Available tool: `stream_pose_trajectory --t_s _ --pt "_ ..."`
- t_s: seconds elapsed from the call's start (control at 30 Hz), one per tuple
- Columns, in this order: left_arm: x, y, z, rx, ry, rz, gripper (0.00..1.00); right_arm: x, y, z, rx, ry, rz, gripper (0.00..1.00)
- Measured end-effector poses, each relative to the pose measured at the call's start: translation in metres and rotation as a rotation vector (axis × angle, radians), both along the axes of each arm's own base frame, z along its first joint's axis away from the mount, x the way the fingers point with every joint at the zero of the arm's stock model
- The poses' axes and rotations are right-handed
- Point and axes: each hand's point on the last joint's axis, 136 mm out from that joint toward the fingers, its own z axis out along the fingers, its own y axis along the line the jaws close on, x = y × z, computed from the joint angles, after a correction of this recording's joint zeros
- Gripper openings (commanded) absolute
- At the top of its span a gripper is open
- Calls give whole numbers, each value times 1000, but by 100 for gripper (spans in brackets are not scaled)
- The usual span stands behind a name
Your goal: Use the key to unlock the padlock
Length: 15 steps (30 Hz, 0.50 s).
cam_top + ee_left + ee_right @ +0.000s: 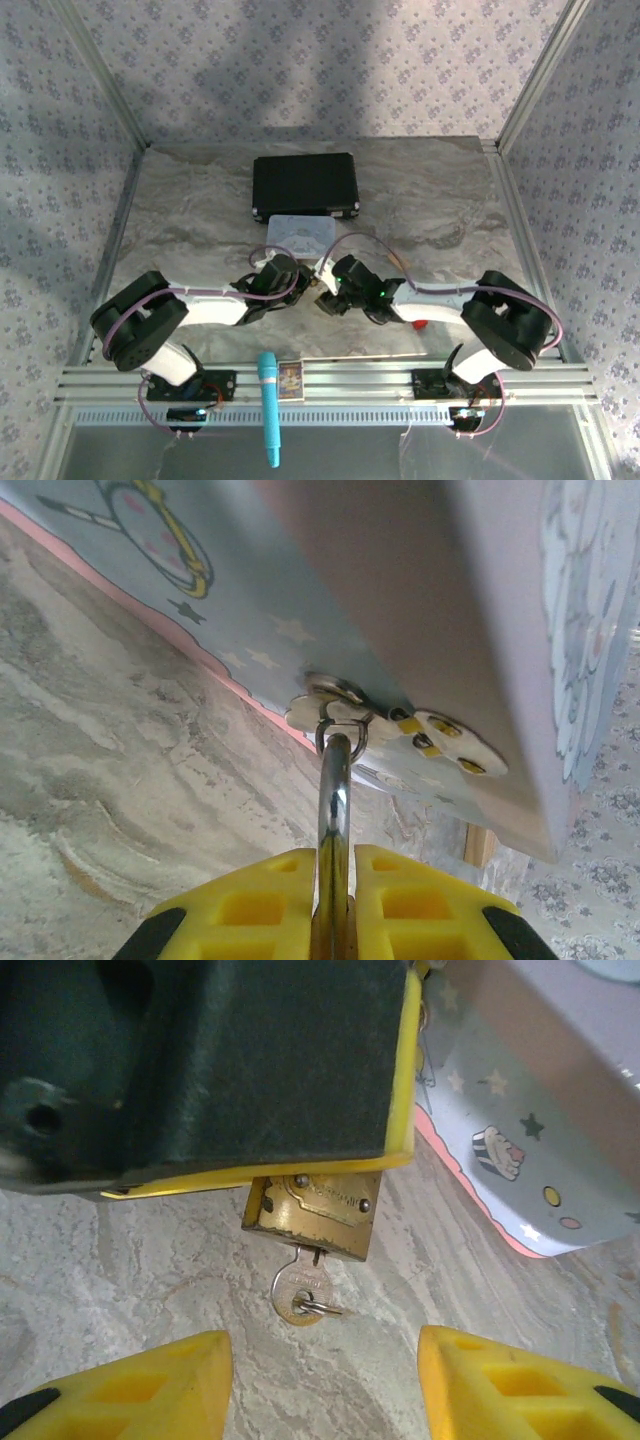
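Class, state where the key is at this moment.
Right wrist view, centre: the key sits in the underside of the padlock, ahead of the open right gripper.

A lab-style robot test cell: an aluminium-profile frame [350, 385] boxes a marble-patterned tabletop [190, 212], floral-print walls [300, 60] close the left, right and far sides, with a left arm [215, 308] and right arm [440, 305] bolted at the near rail.
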Motion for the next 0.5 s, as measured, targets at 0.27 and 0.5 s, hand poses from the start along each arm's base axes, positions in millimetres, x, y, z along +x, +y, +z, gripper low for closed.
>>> stream_pose_trajectory --t_s 0.27,0.5 --pt "-1 -1 0 -2 3 -4 0 5 4 4 5 -25 0 31" --pt "-1 0 0 -2 3 -3 0 7 10 6 24 -20 12 17"
